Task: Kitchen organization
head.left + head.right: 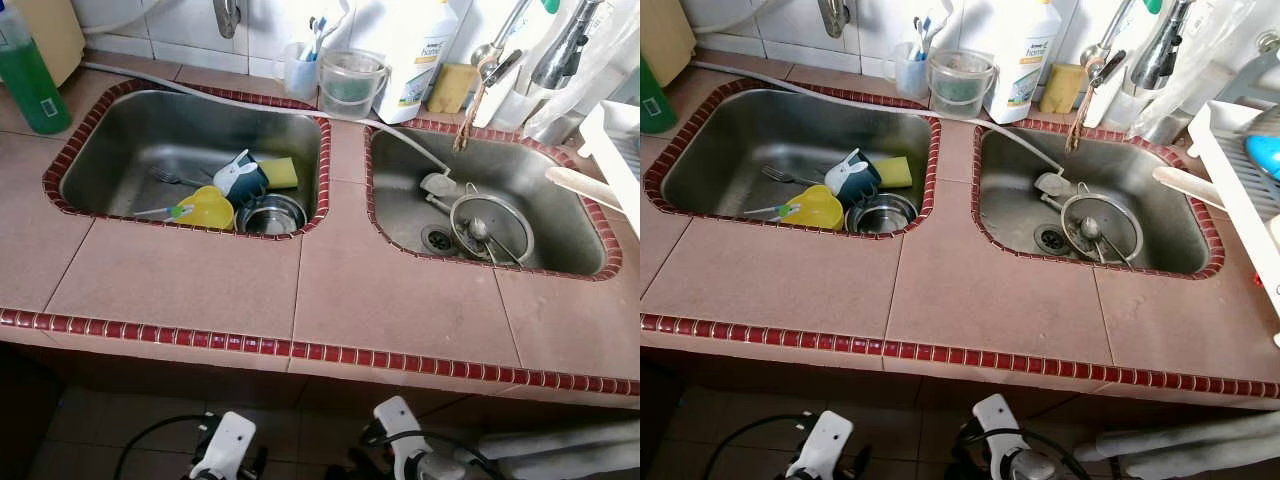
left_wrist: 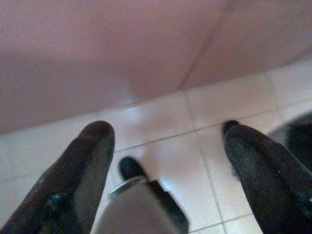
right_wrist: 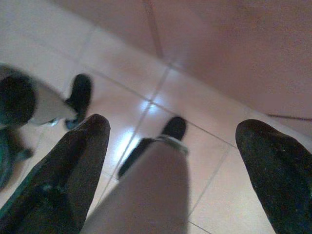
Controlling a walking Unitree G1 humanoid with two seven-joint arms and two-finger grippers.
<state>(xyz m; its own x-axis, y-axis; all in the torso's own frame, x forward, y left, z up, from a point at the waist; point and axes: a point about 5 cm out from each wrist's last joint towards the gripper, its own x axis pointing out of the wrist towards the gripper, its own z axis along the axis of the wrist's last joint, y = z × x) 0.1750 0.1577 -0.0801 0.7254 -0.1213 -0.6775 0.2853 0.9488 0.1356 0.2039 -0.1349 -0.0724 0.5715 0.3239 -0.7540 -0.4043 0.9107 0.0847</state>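
While both arms move below the counter edge, we log our left gripper (image 2: pixel 165 161) with its two black fingers spread apart and empty, pointing down at pale floor tiles; our right gripper (image 3: pixel 173 165) likewise has its two fingers apart, holding nothing, over the same tiled floor.

Moving outward, we face a pink tiled counter (image 1: pixel 330 290) edged in dark red trim, with two steel sinks set side by side.

Left sink (image 1: pixel 130 140), count:
- one yellow cup (image 1: pixel 208 208) lying on its side at the near wall
- one steel bowl (image 1: pixel 270 215) just beside the cup
- one dark mug with white handle (image 1: pixel 240 178) tipped behind them
- one yellow sponge (image 1: pixel 278 172) touching the mug
- one fork (image 1: pixel 170 178) on the sink floor

Right sink (image 1: pixel 555 215), count:
- one round steel mesh strainer, resting near the drain (image 1: pixel 438 239)
- one pale wooden handle (image 1: pixel 583 187) reaching in from the right rim

Behind the sinks, along the wall, we count one green liquid bottle (image 1: pixel 28 75) far left, one clear plastic container (image 1: pixel 350 82), one white detergent bottle (image 1: pixel 425 50) and one further yellow sponge (image 1: pixel 452 88). One white dish rack (image 1: pixel 1240 170) stands at the right.
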